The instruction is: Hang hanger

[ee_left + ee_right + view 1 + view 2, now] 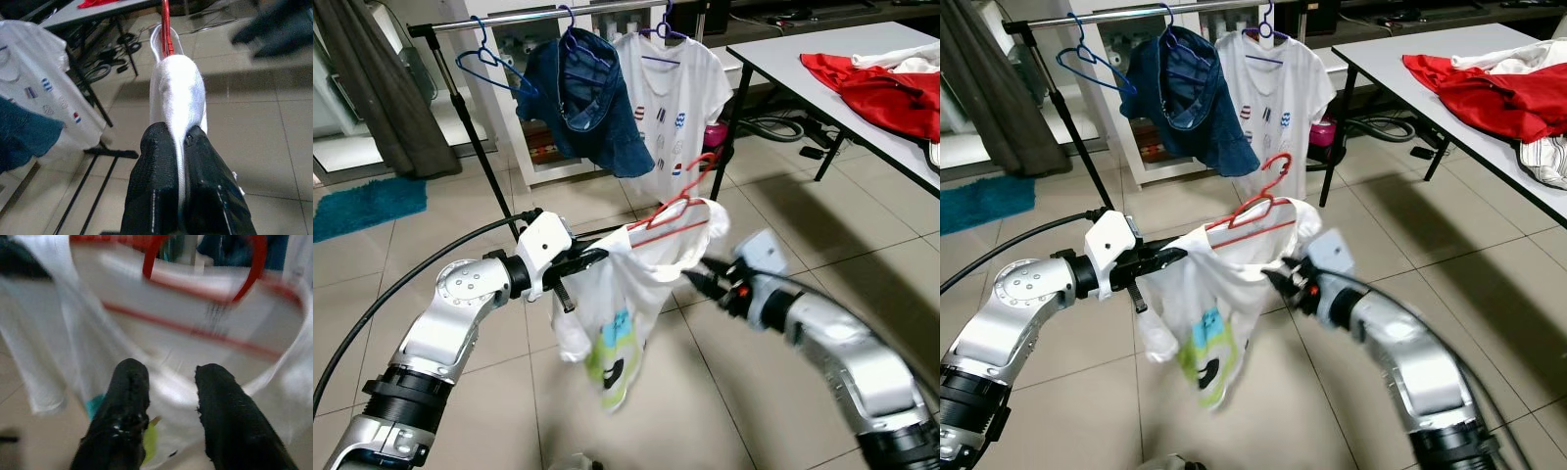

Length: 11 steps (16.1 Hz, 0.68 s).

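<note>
Red wire hanger (674, 210) with white printed T-shirt (607, 313): your left gripper (592, 258) clamps its shoulder; right gripper (168, 382), fingers apart, at other shoulder. Metal garment rail (538, 17) lies ahead, above; hanger's long axis roughly parallel to it.

Shirt on hanger (677, 208) before rack (538, 17), table (783, 54) right

A red hanger (677, 208) carries a white T-shirt (607, 304) printed with a lime green and light blue design. The two robot arms are silver with black fingers (156, 196). On the rail hang a dark blue denim garment (578, 103) on a purple hanger, a white shirt (671, 98) with small red and blue motifs, and an empty blue hanger (484, 64). Red cloth (876, 93) lies on a pale grey table (803, 59). The floor tiles are beige; a teal rug (367, 206) lies nearby.
</note>
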Motion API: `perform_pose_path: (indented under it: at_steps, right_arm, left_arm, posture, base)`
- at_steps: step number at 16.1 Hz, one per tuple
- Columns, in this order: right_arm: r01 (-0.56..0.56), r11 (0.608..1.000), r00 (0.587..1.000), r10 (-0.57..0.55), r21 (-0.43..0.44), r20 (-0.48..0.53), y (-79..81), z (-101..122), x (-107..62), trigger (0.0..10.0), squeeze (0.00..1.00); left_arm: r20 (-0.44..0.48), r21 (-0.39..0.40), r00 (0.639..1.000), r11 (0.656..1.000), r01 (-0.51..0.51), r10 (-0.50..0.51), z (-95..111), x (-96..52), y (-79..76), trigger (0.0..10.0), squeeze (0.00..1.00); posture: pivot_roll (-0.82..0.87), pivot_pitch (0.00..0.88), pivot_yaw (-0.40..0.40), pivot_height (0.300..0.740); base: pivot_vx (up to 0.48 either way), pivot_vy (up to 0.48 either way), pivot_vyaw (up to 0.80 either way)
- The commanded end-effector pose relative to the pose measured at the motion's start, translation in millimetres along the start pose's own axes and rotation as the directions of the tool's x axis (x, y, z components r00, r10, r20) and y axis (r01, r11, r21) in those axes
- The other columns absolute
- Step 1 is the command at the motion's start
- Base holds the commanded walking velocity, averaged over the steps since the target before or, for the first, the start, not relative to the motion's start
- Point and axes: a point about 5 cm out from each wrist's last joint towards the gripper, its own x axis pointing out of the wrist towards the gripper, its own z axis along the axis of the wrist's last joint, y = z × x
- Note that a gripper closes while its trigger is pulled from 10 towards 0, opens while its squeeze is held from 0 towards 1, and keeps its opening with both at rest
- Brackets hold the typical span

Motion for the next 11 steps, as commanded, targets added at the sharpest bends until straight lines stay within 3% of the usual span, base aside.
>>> perform_pose_path:
  at_steps: [1,3,5,7,9,10,11]
  right_arm:
    - [0.016,0.999,0.995,-0.011,-0.049,0.100,-15.9,21.3,-7.2,10.0,1.00]
    - [-0.001,0.995,0.992,0.013,-0.097,0.128,-29.1,35.9,-17.3,10.0,1.00]
    - [0.051,0.987,0.991,-0.031,-0.152,0.132,-50.0,48.5,-26.7,10.0,1.00]
    - [0.089,0.984,0.994,-0.078,-0.154,0.073,-52.1,47.7,-16.1,10.0,1.00]
    - [0.152,0.987,0.988,-0.150,-0.051,0.044,-42.5,41.9,2.7,10.0,1.00]
    - [0.161,0.987,0.986,-0.160,-0.018,0.040,-39.2,40.1,7.0,10.0,0.89]
    - [0.204,0.979,0.979,-0.204,-0.004,0.028,-34.4,36.2,14.8,10.0,0.00]
  left_arm:
    - [0.050,0.031,0.999,0.999,-0.009,0.007,9.6,-7.0,9.4,0.0,0.00]
    - [0.025,0.038,1.000,0.999,-0.020,0.019,3.7,-15.6,13.8,0.0,0.00]
    - [0.002,0.072,0.997,0.995,-0.073,0.073,-1.9,-26.3,23.3,0.0,0.00]
    - [0.060,0.074,0.995,0.994,-0.085,0.080,1.5,-27.1,20.1,0.0,0.00]
    - [0.113,0.054,0.990,0.994,-0.094,0.088,3.6,-19.9,12.1,0.0,0.00]
    - [0.125,0.045,0.988,0.994,-0.095,0.089,4.0,-17.7,10.0,0.0,0.00]
    - [0.144,0.020,0.985,0.995,-0.097,0.093,3.9,-13.9,5.8,0.0,0.00]
  posture:
    - [-0.15,0.000,0.078,0.740]
    - [-0.15,0.000,0.068,0.740]
    - [-0.16,0.000,0.057,0.740]
    - [-0.16,0.000,0.055,0.740]
    - [-0.15,0.000,0.053,0.740]
    - [-0.15,0.000,0.054,0.740]
    - [-0.15,0.000,0.057,0.740]
  base:
    - [0.000,0.000,0.00]
    - [0.000,0.000,0.00]
    - [0.000,0.000,0.00]
    - [0.000,0.000,0.00]
    - [0.000,0.000,0.00]
    - [0.000,0.000,0.00]
    - [0.000,0.000,0.00]
